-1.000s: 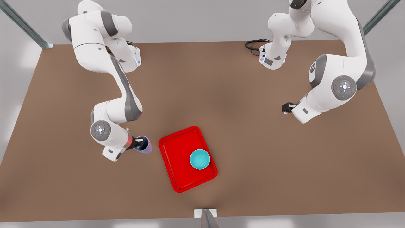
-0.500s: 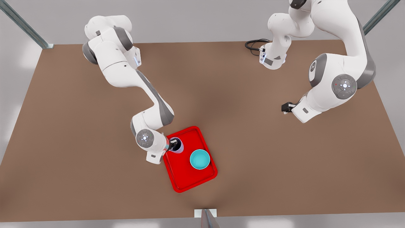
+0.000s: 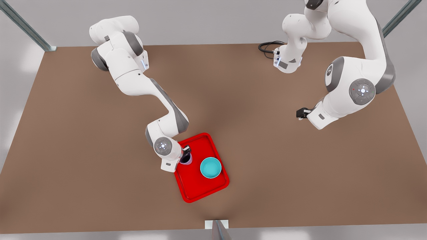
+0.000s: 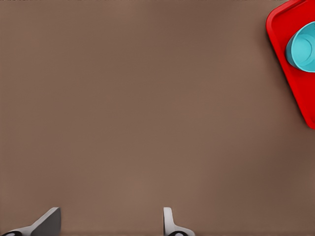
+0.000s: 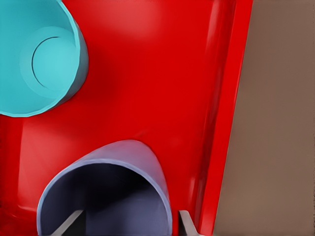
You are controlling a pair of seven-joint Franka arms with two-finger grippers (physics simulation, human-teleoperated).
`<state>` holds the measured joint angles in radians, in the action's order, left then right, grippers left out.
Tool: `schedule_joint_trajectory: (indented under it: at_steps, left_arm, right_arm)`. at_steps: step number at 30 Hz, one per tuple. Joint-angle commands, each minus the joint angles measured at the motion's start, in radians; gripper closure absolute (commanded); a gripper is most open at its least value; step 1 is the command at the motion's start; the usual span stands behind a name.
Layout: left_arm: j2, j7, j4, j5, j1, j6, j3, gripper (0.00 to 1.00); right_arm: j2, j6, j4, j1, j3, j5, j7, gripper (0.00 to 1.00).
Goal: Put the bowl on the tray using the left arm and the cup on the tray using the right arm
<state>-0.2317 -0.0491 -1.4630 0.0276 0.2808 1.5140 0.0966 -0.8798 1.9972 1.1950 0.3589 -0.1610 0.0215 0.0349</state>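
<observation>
The table (image 3: 83, 150) lay bare around the red tray (image 3: 200, 191), leaving open room on every side. The bowl (image 3: 210, 167) sat on the tray. Just beside it was the cup (image 3: 186, 159), its wall between the right gripper's open fingers, close to the rim; a crooked release could have tipped it against the bowl or rim. The left gripper (image 3: 301, 113) waited well apart, fingers spread, holding nothing.

You have the tray (image 3: 191, 186) on the counter (image 3: 83, 150); the bowl (image 3: 210, 167) sits on it, the cup (image 3: 187, 160) just beside, toward the front view's left.
</observation>
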Motion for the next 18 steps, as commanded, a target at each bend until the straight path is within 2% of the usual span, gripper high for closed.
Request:
schedule_joint_trajectory:
  at_steps: [1, 13, 14, 16, 17, 18]
  left_arm:
    - [0.0, 0.0, 0.0, 0.0, 0.0, 0.0, 0.0, 0.0]
    - [-0.001, 0.002, 0.001, 0.002, 0.006, -0.005, 0.0, 0.0]
    - [-0.003, 0.002, 0.003, 0.0, 0.006, -0.029, 0.0, 0.0]
    - [-0.026, 0.002, 0.062, 0.003, 0.006, -0.074, 0.0, 0.0]
    - [-0.032, 0.002, 0.064, 0.002, 0.006, -0.078, 0.0, 0.0]
    - [-0.038, 0.0, 0.064, 0.0, 0.006, -0.078, 0.0, 0.0]
  right_arm:
    - [0.001, 0.0, 0.0, 0.0, 0.0, 0.0, -0.003, 0.0]
    - [0.061, -0.005, 0.023, -0.011, 0.002, 0.008, -0.01, 0.0]
    - [0.11, -0.015, 0.04, -0.028, 0.002, 0.005, -0.016, 0.0]
    - [0.376, -0.074, 0.205, -0.155, 0.003, 0.006, -0.101, 0.0]
    - [0.55, -0.089, 0.346, -0.277, 0.005, 0.005, -0.101, 0.0]
    - [0.653, -0.225, 0.351, -0.316, 0.034, 0.006, -0.102, 0.0]
